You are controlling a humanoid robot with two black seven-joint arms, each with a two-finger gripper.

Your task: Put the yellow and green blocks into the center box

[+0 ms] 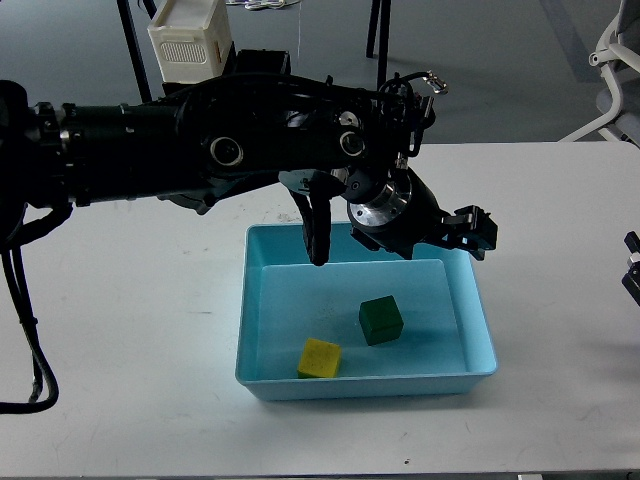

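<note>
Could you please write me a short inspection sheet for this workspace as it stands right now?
Surface: white table, bare around the tray.
Job's things: yellow block and green block both lie inside the light blue tray, apart from each other.
Clutter: nothing seen.
Grippers: left gripper hangs empty above the tray's far wall, fingers too dark to separate; right gripper barely enters at the right edge.
Cables: black cables loop at the left edge.
Surroundings: white slotted crate and a white chair behind the table.

a lab or workshop: white table (120,320), bare grey floor (480,70), white slotted crate (190,40) at eleven o'clock.
</note>
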